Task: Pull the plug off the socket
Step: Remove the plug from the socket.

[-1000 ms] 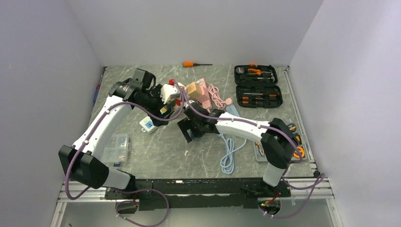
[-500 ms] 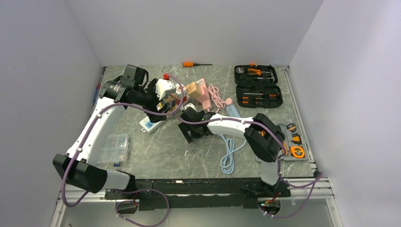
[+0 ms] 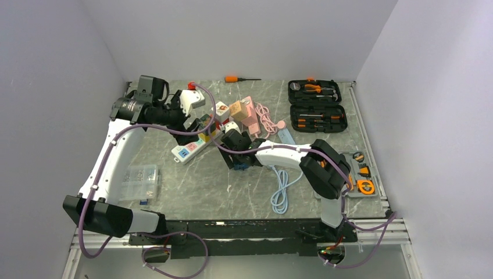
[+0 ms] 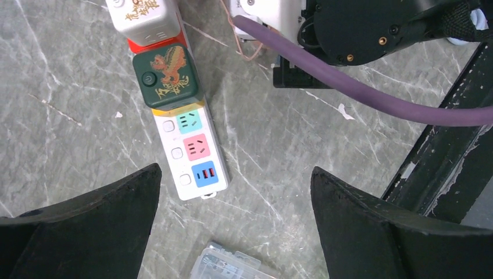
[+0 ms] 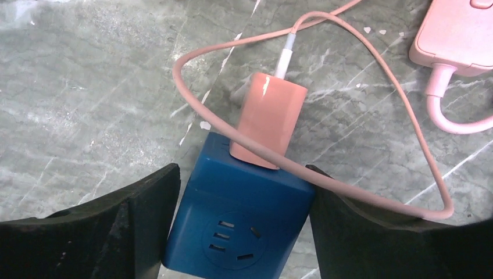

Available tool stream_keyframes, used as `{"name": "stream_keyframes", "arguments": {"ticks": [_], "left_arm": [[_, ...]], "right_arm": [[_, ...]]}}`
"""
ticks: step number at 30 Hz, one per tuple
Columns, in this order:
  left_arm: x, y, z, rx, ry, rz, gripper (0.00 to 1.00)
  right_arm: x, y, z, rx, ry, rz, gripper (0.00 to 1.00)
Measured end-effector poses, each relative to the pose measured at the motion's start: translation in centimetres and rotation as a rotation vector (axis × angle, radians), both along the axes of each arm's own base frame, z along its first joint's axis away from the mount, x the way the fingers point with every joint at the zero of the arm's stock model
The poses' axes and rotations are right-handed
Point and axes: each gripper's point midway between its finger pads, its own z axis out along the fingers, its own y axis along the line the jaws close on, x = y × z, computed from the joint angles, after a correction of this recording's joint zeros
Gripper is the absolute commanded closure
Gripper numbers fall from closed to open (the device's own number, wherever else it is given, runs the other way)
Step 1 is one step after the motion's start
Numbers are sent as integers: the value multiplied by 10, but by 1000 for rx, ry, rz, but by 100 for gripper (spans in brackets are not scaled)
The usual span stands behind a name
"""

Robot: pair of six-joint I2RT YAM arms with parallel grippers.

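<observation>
Finds pink plug [image 5: 268, 119] seated in far face of blue socket cube [image 5: 238, 226] on the worktop [image 5: 87, 87], long axis pointing away from right gripper [image 5: 241, 174] — jaws flanking the cube, grip not discernible — left gripper [image 4: 235, 171] spread wide, empty.

robot arms [image 3: 116, 157]: 2 | blue socket cube [image 5: 232, 226]: 1 | pink plug [image 5: 270, 119]: 1 | white power strip [image 4: 195, 154]: 1 | cube adapters [image 4: 168, 78]: 3 (one green, one white, both sitting on the strip, and one beige) | black tool trays [image 3: 318, 118]: 2 | orange-handled screwdriver [image 3: 235, 78]: 1 | clear box [image 3: 141, 177]: 1 | light-blue cable [image 3: 282, 189]: 1
</observation>
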Motion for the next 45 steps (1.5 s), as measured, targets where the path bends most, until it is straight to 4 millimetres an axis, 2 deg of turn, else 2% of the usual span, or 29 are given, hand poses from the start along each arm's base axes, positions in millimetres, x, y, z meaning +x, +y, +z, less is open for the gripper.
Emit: {"name": "stream_keyframes", "arguments": {"ticks": [3, 5, 8, 9, 11, 14, 18, 21, 23, 26, 34, 36, 42, 45], "left_arm": [[2, 4, 3, -2, -12, 11, 1], [2, 6, 6, -6, -22, 13, 1], [-1, 8, 11, -11, -48, -4, 1], [-4, 8, 13, -11, -60, -17, 1], [-10, 8, 15, -9, -76, -43, 1], [-17, 8, 17, -4, -84, -75, 1], [-24, 8, 15, 2, -76, -96, 1], [-25, 8, 15, 1, -74, -103, 1], [-25, 7, 15, -4, -75, -107, 1], [-26, 7, 14, -7, -72, -109, 1], [-28, 3, 13, -28, -81, -130, 1], [-34, 0, 6, -46, -93, -148, 1], [-67, -9, -22, -79, -99, -301, 1], [-79, -11, -31, -46, -189, -377, 1]], "right_arm": [[-2, 1, -3, 16, 8, 13, 36], [-8, 3, -2, 43, 28, 43, 38], [-28, 1, -1, 81, 74, 115, 39], [-35, -1, 0, 91, 89, 138, 35], [-48, -5, 0, 103, 114, 177, 21], [-62, -10, -2, 110, 146, 224, 13], [-77, -24, -16, 83, 184, 246, 9], [-79, -28, -20, 68, 187, 248, 9], [-79, -28, -20, 65, 177, 246, 16], [-77, -29, -21, 65, 155, 238, 36], [-81, -44, -15, 87, 90, 230, 70], [-84, -49, -5, 118, 79, 238, 74], [-80, -42, 47, 323, 59, 304, 86], [-82, -39, 66, 378, 72, 359, 91]]}}
